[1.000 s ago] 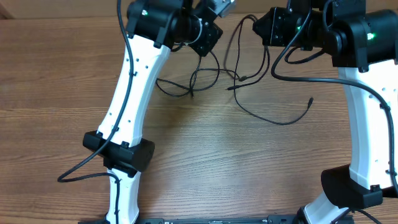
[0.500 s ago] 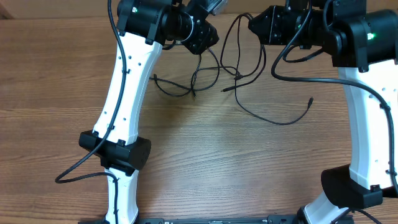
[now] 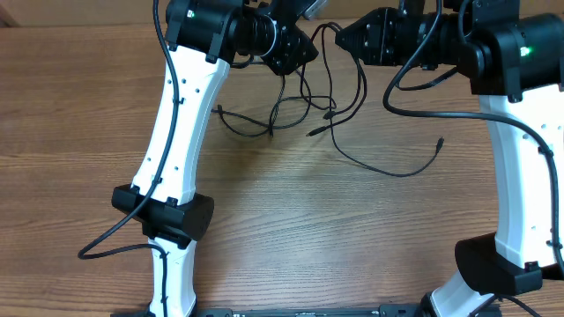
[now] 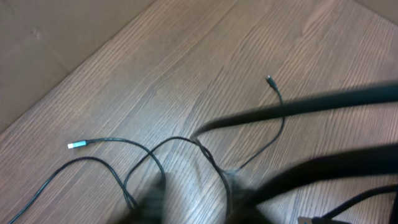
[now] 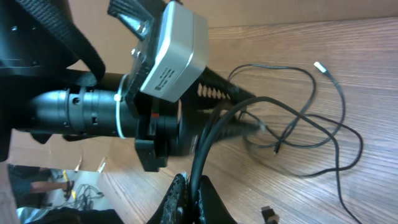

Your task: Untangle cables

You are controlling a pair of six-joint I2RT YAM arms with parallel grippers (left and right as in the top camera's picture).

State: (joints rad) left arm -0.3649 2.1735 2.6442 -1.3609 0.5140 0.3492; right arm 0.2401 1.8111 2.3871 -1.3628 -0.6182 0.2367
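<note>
Left hand point(image 5: 252, 115), right hand point(image 5: 186, 190), several cables point(image 3: 392, 174)

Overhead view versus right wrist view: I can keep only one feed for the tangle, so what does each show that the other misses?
Only overhead: the white links of the left arm and right arm. Only right wrist: clutter past the table edge. Both: a cable pinched in the shut right end effector, plus the looped cables on the wood table.
</note>
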